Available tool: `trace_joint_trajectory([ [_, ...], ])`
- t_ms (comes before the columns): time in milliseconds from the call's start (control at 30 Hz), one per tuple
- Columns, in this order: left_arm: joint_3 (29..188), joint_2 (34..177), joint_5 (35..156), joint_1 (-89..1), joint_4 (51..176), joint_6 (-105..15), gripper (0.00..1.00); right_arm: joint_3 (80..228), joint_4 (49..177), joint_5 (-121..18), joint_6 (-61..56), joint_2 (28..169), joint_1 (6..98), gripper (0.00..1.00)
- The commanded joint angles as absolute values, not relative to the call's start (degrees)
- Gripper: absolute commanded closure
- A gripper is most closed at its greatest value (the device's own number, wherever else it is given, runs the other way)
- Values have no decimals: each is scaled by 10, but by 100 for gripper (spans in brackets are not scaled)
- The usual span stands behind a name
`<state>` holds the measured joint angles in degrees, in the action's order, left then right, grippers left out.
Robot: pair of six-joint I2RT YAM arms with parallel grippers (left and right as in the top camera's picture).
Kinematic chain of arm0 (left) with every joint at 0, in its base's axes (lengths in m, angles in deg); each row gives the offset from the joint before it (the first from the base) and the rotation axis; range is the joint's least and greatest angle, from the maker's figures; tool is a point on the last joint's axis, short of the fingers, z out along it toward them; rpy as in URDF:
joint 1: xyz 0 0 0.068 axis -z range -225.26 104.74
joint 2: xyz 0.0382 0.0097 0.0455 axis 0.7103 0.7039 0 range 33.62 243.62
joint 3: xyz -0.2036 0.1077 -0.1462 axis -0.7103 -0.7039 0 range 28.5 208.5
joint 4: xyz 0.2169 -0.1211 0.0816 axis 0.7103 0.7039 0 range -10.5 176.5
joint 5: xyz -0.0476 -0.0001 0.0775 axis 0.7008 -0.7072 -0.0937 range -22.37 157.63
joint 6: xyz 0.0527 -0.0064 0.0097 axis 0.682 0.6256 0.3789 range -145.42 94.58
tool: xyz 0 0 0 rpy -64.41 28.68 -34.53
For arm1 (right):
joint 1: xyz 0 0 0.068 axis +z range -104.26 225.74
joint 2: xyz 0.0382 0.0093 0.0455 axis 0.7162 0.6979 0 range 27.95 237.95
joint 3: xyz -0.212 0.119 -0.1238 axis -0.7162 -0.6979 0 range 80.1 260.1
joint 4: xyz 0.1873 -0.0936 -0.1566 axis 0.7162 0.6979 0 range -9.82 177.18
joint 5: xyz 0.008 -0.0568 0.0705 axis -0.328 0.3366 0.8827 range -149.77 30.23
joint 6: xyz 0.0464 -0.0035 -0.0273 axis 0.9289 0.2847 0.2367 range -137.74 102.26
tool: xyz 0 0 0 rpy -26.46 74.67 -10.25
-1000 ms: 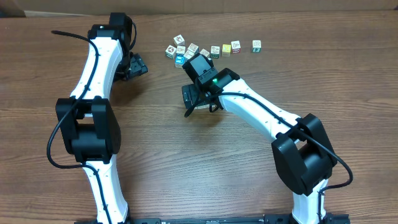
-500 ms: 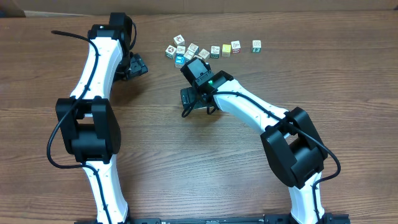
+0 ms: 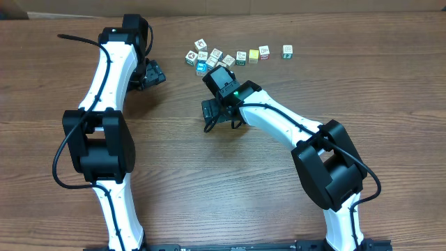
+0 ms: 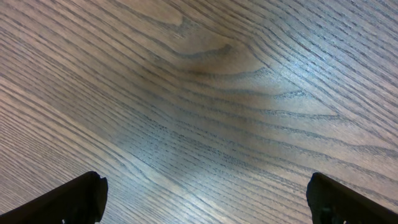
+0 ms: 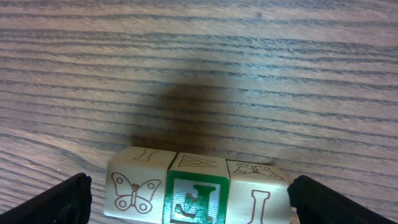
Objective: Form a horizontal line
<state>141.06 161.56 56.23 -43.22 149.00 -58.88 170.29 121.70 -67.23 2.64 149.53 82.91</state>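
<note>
Right wrist view showed the row of cubes (image 5: 196,186) lying on the wooden surface (image 5: 199,56) directly ahead of the right hand (image 5: 200,208). It held a white butterfly cube, a green letter cube and a white letter cube, side by side and touching; any fourth cube fell outside that frame. The right hand stood spread wide, its fingers (image 5: 62,202) flanking the two ends of the row and clamping nothing. From overhead, loose cubes (image 3: 253,55) lay beyond the right hand toward the far edge, unevenly spaced and trailing off to its right. The left hand (image 4: 208,202), well to the left of the right hand, was likewise spread wide over bare wood and empty. The step in hand looked like building out the line: three cubes sat flush, while the strays had yet to join them. The next move would probably call for lifting the right hand clear without nudging the row. It would then need to close on the flat sides of the nearest stray and set it squarely against one end.
</note>
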Motion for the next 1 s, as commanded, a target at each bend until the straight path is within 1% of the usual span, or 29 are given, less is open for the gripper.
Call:
trace_joint_trajectory([
  [0, 1422, 1604, 556, -430, 1491, -586, 0, 1697, 1212, -668, 30, 1496, 828, 0],
  [967, 1422, 1604, 556, -430, 1491, -586, 0, 1697, 1214, -679, 35, 1514, 827, 0],
])
